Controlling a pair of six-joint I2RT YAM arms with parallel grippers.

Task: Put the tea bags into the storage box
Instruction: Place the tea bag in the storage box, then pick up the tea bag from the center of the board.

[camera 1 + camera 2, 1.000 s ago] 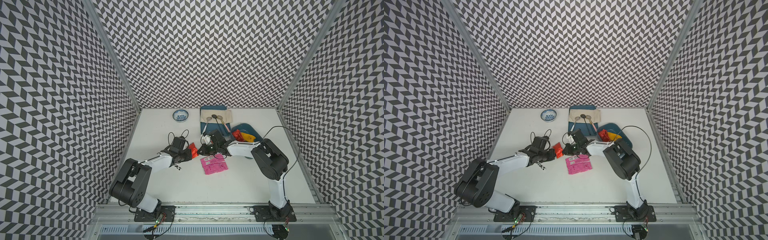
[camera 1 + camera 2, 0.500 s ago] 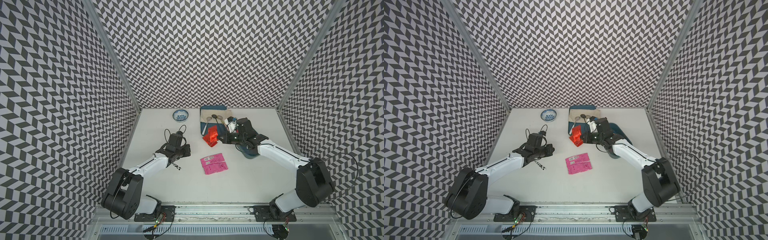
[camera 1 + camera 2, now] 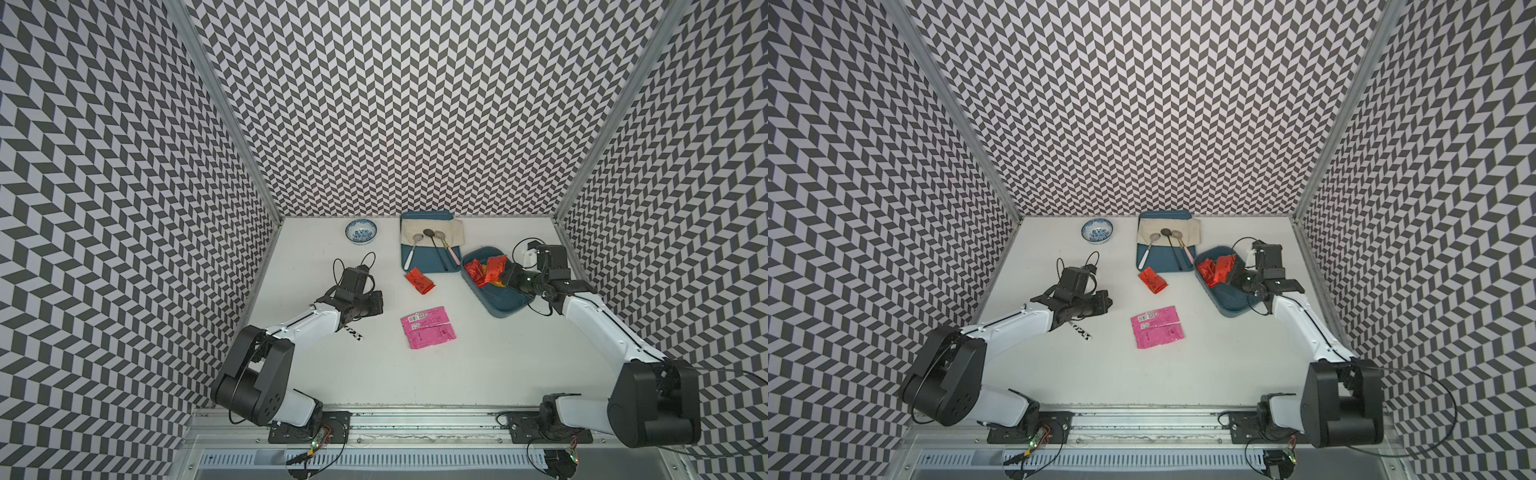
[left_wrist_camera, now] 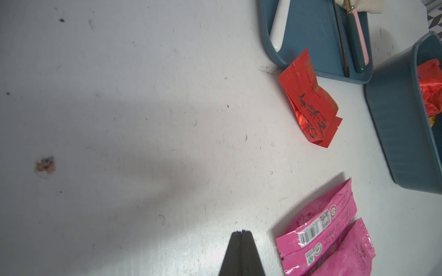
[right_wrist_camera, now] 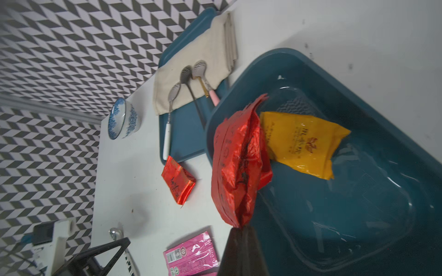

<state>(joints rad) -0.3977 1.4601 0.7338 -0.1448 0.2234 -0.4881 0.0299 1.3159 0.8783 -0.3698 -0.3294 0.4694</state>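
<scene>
Taking 12 o'clock as the back wall in both top views, the storage box (image 3: 506, 301) (image 3: 1230, 302) sits on the counter (image 3: 478, 365) at about 2 o'clock, turned at an angle.

The right gripper (image 3: 503, 276) (image 5: 240, 229) reaches over the box's 3 o'clock rim. Its jaws are clenched on one end of a crinkled red tea bag (image 3: 496, 266) (image 5: 236, 167), which stands over the inside of the box. Whether this bag touches the box floor cannot be told. A second red tea bag (image 3: 473, 273) lies in the box just beside it, towards 9 o'clock. A yellow tea bag (image 5: 303, 143) lies on the box floor, partly hidden behind the held one in the right wrist view.

A loose red tea bag (image 3: 419, 280) (image 4: 311, 102) lies on the counter at 9 o'clock of the box, just off the near edge of the flat tray (image 3: 428, 262). Two pink tea bags (image 3: 428, 332) (image 4: 325, 235) lie side by side near the middle of the counter, at 6 o'clock of that red one.

The left gripper (image 3: 380, 301) (image 4: 242, 233) hangs at 9 o'clock of the pink pair, well apart from them. Its jaws are pressed together with nothing between them.

The tray, at 12 o'clock, carries a beige cloth (image 3: 432, 230) and four spoons (image 3: 436, 245). A blue-patterned bowl (image 3: 361, 232) stands at 11 o'clock.
</scene>
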